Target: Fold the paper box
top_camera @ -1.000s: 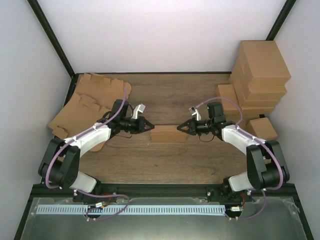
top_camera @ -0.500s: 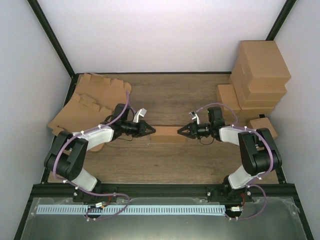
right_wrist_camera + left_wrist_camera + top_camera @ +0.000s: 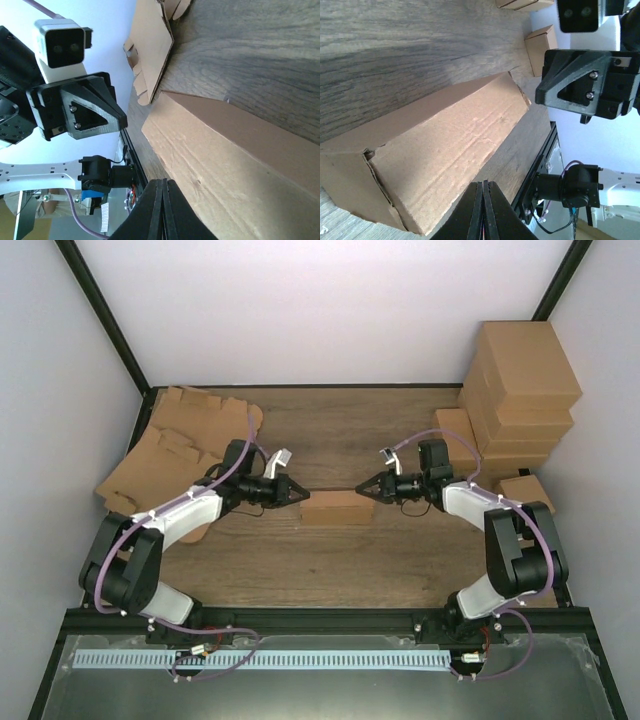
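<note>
The paper box [image 3: 337, 508] lies folded shut as a small brown rectangular block in the middle of the table. My left gripper [image 3: 303, 495] is shut and empty, its tip close by the box's left end. My right gripper [image 3: 360, 490] is shut and empty, its tip close by the box's right end. I cannot tell whether either tip touches the box. In the left wrist view the box [image 3: 445, 145] lies just beyond my shut left gripper [image 3: 484, 186]. In the right wrist view the box [image 3: 240, 165] lies just beyond my shut right gripper [image 3: 161, 183].
Flat cardboard blanks [image 3: 170, 450] lie piled at the back left. A stack of folded brown boxes [image 3: 520, 390] stands at the back right, with one small box [image 3: 528, 495] near the right arm. Black frame rails border the table.
Both grippers dipped toward the near side half a second ago and have come back up beside the box's ends. The box has stayed in place.
</note>
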Tool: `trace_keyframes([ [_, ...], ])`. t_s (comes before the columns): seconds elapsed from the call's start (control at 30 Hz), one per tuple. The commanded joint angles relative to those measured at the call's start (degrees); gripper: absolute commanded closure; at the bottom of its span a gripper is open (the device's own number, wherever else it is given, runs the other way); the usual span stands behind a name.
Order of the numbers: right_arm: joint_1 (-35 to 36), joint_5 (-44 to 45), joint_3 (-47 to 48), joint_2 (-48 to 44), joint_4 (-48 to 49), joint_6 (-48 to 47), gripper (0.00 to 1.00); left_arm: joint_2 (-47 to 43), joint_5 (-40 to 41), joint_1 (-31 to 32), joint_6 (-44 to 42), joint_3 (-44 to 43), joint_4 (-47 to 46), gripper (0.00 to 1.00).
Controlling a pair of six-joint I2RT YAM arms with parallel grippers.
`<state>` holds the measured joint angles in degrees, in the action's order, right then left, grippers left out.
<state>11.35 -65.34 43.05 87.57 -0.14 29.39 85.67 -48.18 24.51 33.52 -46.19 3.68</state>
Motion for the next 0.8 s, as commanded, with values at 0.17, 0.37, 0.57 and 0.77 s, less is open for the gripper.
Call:
trace_keyframes([
  [0.17,-0.6,0.2,-3.3,5.9,2.8,-1.2,0.99,3.5,-0.8,-0.4,0.0,5.2,-5.8,0.96],
  [0.37,-0.7,0.1,-4.5,8.8,4.7,-1.7,0.99,5.7,-0.9,-0.4,-0.3,7.2,-8.4,0.96],
  [0.57,-0.8,-0.4,-3.0,6.6,1.9,-2.5,0.99,5.1,-1.2,-0.5,-0.9,6.2,-6.8,0.96],
  [0.77,-3.2,-0.9,0.9,2.9,-4.0,-4.9,0.99,0.6,1.1,-0.9,-2.3,2.0,-0.6,0.95],
])
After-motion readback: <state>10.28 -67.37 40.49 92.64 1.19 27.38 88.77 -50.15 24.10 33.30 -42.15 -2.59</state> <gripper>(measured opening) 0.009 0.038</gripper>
